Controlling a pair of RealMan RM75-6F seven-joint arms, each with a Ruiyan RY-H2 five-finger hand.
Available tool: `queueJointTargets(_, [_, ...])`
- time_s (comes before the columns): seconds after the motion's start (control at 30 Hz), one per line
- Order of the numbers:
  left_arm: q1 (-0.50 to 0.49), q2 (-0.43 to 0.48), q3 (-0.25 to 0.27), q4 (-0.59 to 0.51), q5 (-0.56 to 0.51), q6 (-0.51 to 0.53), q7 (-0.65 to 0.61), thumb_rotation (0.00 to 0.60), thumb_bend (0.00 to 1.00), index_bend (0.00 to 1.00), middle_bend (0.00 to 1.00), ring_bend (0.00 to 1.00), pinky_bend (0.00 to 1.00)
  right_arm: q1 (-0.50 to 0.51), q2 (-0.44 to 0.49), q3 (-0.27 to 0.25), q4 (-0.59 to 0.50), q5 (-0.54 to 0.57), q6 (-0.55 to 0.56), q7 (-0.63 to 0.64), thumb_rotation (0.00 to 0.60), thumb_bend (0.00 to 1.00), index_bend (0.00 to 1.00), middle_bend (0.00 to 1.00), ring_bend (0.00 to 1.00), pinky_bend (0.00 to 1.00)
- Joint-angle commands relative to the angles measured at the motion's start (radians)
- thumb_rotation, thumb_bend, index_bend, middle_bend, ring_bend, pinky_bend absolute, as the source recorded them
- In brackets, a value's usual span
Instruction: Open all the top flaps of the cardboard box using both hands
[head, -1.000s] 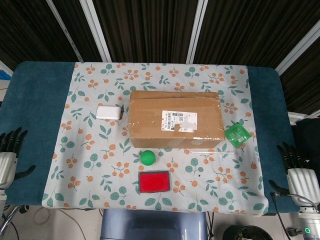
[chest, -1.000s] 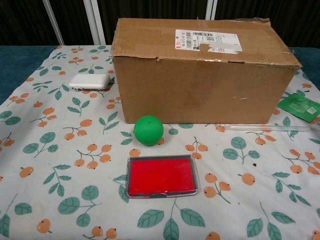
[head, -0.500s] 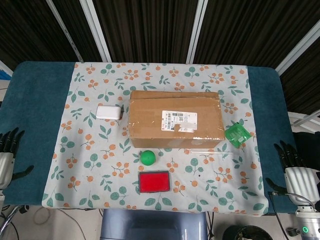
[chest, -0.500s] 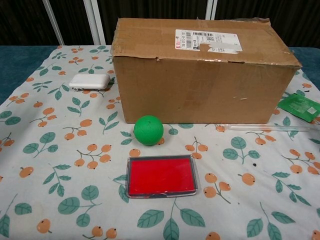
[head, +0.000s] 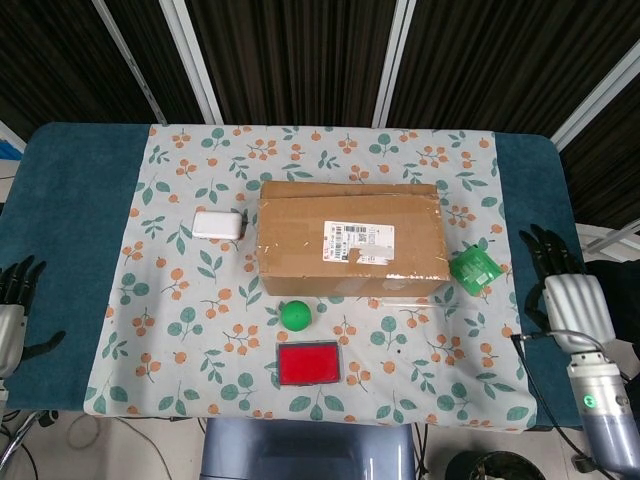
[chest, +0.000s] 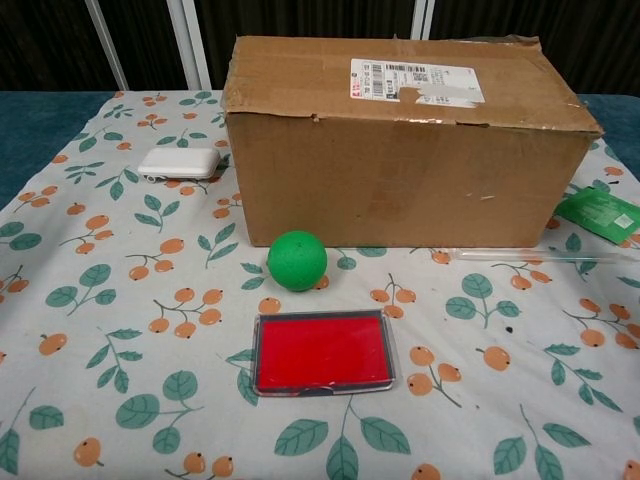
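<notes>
The cardboard box (head: 350, 238) (chest: 405, 140) stands in the middle of the flowered cloth, its top flaps lying flat and closed, a white shipping label on top. My left hand (head: 12, 305) hangs at the far left edge of the head view, fingers spread, holding nothing, well away from the box. Over the blue table edge to the right of the box is my right hand (head: 562, 288), fingers spread and empty. Neither hand shows in the chest view.
A white case (head: 218, 224) lies left of the box. A green ball (head: 296, 315) and a red tray (head: 309, 363) sit in front of it. A green packet (head: 474, 269) lies right of the box, and a clear thin rod (chest: 540, 256) along its front right.
My right hand has moved up and toward the table, closer to the box's right side. My left hand has stayed almost still at the left edge. The box is unchanged.
</notes>
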Motion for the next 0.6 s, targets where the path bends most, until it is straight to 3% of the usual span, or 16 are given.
queueJointTargets(0.03, [-0.001,-0.001,-0.002,-0.001,-0.006,-0.004,0.004,0.600,0.11,0.00,0.00,0.00,0.00,0.112,0.031,0.084,-0.029,0.133,-0.116,-0.056,0.600,1.00,0.00,0.04,0.05,0.23])
queueJointTargets(0.13, [-0.002,-0.002,-0.005,-0.002,-0.017,-0.008,0.007,0.600,0.11,0.00,0.00,0.00,0.00,0.192,0.011,0.120,0.002,0.218,-0.184,-0.091,0.600,1.00,0.03,0.09,0.09,0.24])
queueJointTargets(0.27, [-0.005,-0.004,-0.012,-0.002,-0.032,-0.015,0.009,0.600,0.11,0.00,0.00,0.00,0.00,0.307,-0.051,0.153,0.083,0.328,-0.264,-0.140,0.600,1.00,0.18,0.19,0.17,0.27])
queueJointTargets(0.43, [-0.010,-0.009,-0.022,0.000,-0.058,-0.027,0.015,0.600,0.11,0.00,0.00,0.00,0.00,0.466,-0.161,0.177,0.241,0.458,-0.369,-0.190,0.600,1.00,0.22,0.25,0.22,0.30])
queueJointTargets(0.6, [-0.012,-0.010,-0.028,-0.003,-0.071,-0.031,0.017,0.600,0.11,0.00,0.00,0.00,0.00,0.563,-0.230,0.173,0.355,0.533,-0.424,-0.218,0.600,1.00,0.23,0.26,0.22,0.30])
